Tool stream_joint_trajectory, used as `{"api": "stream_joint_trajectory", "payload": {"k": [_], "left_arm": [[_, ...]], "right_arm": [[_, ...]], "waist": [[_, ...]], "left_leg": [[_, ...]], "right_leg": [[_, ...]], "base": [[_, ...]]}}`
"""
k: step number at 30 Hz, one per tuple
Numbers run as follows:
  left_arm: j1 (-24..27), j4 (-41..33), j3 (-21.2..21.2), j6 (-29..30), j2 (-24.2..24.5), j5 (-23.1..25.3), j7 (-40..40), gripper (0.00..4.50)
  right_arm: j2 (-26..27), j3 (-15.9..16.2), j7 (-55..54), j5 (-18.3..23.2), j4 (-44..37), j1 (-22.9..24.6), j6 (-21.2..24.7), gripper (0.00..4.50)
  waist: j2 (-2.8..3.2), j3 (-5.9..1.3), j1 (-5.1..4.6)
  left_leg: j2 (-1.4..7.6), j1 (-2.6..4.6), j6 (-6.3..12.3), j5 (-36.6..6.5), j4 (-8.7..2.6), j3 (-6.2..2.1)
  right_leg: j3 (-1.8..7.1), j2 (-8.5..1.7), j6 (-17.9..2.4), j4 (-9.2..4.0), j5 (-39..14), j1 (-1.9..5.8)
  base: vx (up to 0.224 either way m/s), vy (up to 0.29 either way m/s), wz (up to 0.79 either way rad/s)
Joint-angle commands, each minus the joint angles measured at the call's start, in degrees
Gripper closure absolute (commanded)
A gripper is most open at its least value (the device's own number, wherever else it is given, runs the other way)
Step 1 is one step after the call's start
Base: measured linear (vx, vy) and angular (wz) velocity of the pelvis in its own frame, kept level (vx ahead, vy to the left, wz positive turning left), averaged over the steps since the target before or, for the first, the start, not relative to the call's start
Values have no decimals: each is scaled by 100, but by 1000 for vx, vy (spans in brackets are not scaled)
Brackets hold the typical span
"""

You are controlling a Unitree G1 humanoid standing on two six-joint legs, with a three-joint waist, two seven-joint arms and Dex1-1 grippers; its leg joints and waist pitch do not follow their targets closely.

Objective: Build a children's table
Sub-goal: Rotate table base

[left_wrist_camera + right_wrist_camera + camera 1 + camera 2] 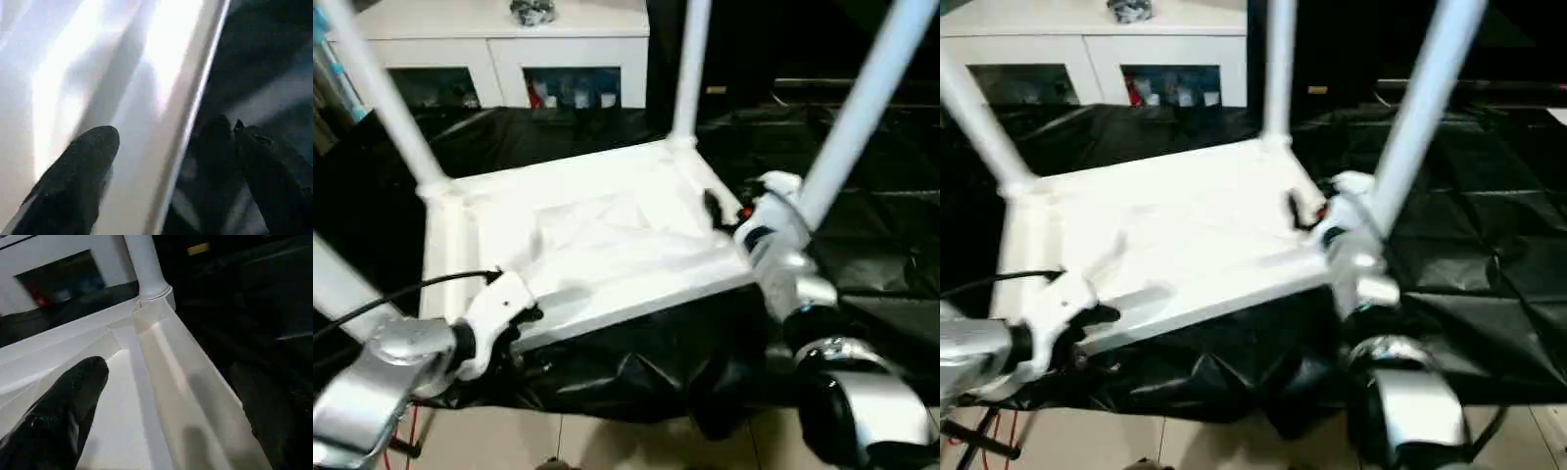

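Black drape (pixel 862 245) under upturned table (pixel 597 245), white cabinet (pixel 499 44) behind.

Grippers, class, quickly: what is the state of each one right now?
Left gripper: open, its fingers astride the table top's near rim.
Right gripper: open, its fingers astride the side rim, gripping nothing.

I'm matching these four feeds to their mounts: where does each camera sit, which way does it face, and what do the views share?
Left eye view: on the head, looking forward and down at the upturned table top with legs up; both silver forearms show.
Right eye view: beside it, same scene, slightly offset.
Left wrist view: on the left arm, along its fingers, which straddle the top's rim.
Right wrist view: on the right arm, along its fingers toward a corner socket.
Shared: all show the table top; both eyes show the white cabinet.
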Motion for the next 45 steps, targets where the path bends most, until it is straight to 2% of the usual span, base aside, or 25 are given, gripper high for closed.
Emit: {"api": "stream_joint_trajectory", "payload": {"k": [1,2,5,6,7,9,10,11,15,18,21,22,23,24,26,27,28,30,31,32,35,37,39,41,45], "left_arm": [[-373,355,-198,-298,-214,215,201,9],[-531,504,-268,-418,-297,314,277,9],[-835,841,-386,-741,-439,530,438,9],[-1081,1200,-478,-1087,-570,726,616,9],[-1124,1265,-497,-1135,-591,752,638,9],[-1400,1678,-654,-1472,-716,946,774,9],[-1451,1755,-689,-1540,-734,987,800,9],[-1643,2028,-786,-1754,-838,1110,933,9],[-2010,2560,-814,-2218,-1054,1330,1339,9],[-2039,2642,-845,-2477,-1042,1495,1514,9],[-1783,2419,-618,-2733,-1177,1230,1512,9],[-1483,2069,-269,-2623,-1427,662,1367,9],[-1436,2019,-226,-2601,-1452,593,1353,9],[-1245,1819,-58,-2514,-1546,323,1298,9],[-702,1337,235,-2200,-1552,-264,994,9],[-107,962,396,-1956,-1259,-649,635,9],[-107,962,396,-1956,-1259,-649,635,9],[716,563,816,-1757,-768,-1119,203,9],[716,563,816,-1757,-768,-1119,203,9],[1075,478,1182,-1874,-662,-1295,133,9],[1423,512,1736,-2276,-698,-1262,342,9],[1633,539,2240,-2678,-830,-1208,566,9],[1730,516,2481,-2829,-896,-1208,709,9],[1790,552,2624,-2925,-887,-1178,947,9],[1650,853,3058,-3049,-1036,-1233,1699,9]], "right_arm": [[-139,-170,-150,32,163,-141,-132,0],[-159,-183,-167,27,181,-154,-154,0],[-167,-197,-160,29,172,-154,-165,0],[-142,-199,-176,16,173,-161,-193,0],[-135,-198,-181,12,177,-162,-201,0],[-79,-154,-208,-35,200,-160,-243,0],[-66,-139,-211,-45,205,-158,-256,0],[-1,-102,-232,-66,203,-145,-290,0],[75,-56,-240,-117,295,-172,-354,0],[93,-41,-283,-142,313,-189,-351,0],[152,117,-134,-252,202,-150,-373,0],[210,347,159,-389,16,-65,-413,0],[217,380,206,-405,-18,-48,-418,0],[245,511,398,-466,-156,22,-437,0],[309,763,949,-465,-590,241,-387,0],[319,1009,1435,-448,-1130,548,-327,0],[319,1009,1435,-448,-1130,548,-327,0],[266,1361,1897,-365,-2044,1143,-220,0],[266,1361,1897,-365,-2044,1143,-220,0],[234,1482,1974,-307,-2437,1449,-203,0],[194,1592,2072,-158,-2982,1899,-111,0],[112,1683,2264,-34,-3554,2364,19,0],[29,1726,2443,18,-3921,2646,149,0],[-104,1757,2617,47,-4252,2881,366,0],[-770,1883,3106,88,-5018,3418,1003,0]], "waist": [[106,-369,-49],[99,-371,-49],[85,-375,-51],[96,-381,-62],[80,-387,-74],[98,-386,-84],[94,-398,-87],[123,-410,-88],[113,-443,-93],[108,-451,-105],[106,-448,-103],[124,-457,-104],[99,-458,-112],[124,-464,-111],[106,-460,-128],[65,-436,-147],[81,-404,-141],[71,-372,-144],[101,-349,-126],[82,-332,-138],[79,-283,-69],[75,-256,-47],[70,-242,-35],[77,-256,-26],[45,-256,-16]], "left_leg": [[-4,78,-124,-1854,-392,17],[-3,125,-134,-1992,-371,29],[-15,54,-101,-1912,-370,4],[-19,39,-85,-1847,-364,-6],[-24,55,-66,-1851,-347,7],[-21,47,-41,-1806,-351,3],[-23,38,-23,-1745,-346,0],[-19,22,-18,-1670,-344,-8],[-11,9,39,-1459,-323,-5],[-2,4,107,-1361,-310,-3],[7,-8,135,-1322,-308,5],[18,-9,123,-1328,-301,7],[20,-35,144,-1261,-299,11],[25,-38,190,-1225,-289,16],[39,-59,302,-1218,-295,14],[41,-71,364,-1331,-307,21],[55,-78,359,-1530,-339,4],[72,-6,289,-1886,-366,8],[73,11,231,-1986,-394,0],[72,24,197,-2077,-407,0],[76,89,49,-2527,-448,-17],[74,79,-22,-2707,-484,-47],[75,87,-55,-2828,-505,-65],[61,116,-79,-2912,-506,-75],[50,74,-16,-2742,-511,-73]], "right_leg": [[157,-147,-1171,-387,-1465,265],[155,-140,-1170,-418,-1596,228],[152,-162,-1106,-403,-1704,280],[143,-166,-1097,-404,-1689,293],[144,-157,-1084,-415,-1696,278],[138,-159,-1103,-426,-1680,268],[137,-157,-1130,-408,-1592,284],[137,-168,-1159,-387,-1496,300],[133,-168,-1288,-349,-1091,317],[129,-167,-1378,-333,-892,321],[129,-182,-1422,-322,-863,323],[131,-193,-1471,-299,-810,329],[132,-199,-1515,-292,-708,343],[129,-187,-1550,-282,-596,336],[127,-185,-1579,-281,-546,325],[121,-171,-1538,-300,-711,321],[117,-193,-1395,-327,-1163,317],[136,-168,-1181,-409,-1780,238],[146,-149,-1080,-433,-1971,210],[146,-133,-1039,-454,-2093,194],[158,-124,-884,-518,-2561,131],[174,-141,-646,-551,-2807,139],[184,-143,-490,-581,-2950,134],[185,-151,-431,-601,-3082,134],[183,-128,-350,-607,-2913,186]], "base": [[0,0,0],[0,0,0],[0,0,0],[0,0,0],[0,0,0],[0,0,0],[0,0,0],[0,0,0],[0,0,0],[0,0,0],[0,0,0],[0,0,0],[0,0,0],[0,0,0],[0,0,0],[0,0,0],[0,0,0],[0,0,0],[0,0,0],[0,0,0],[0,0,0],[0,0,0],[0,0,0],[0,0,0],[0,0,0]]}}
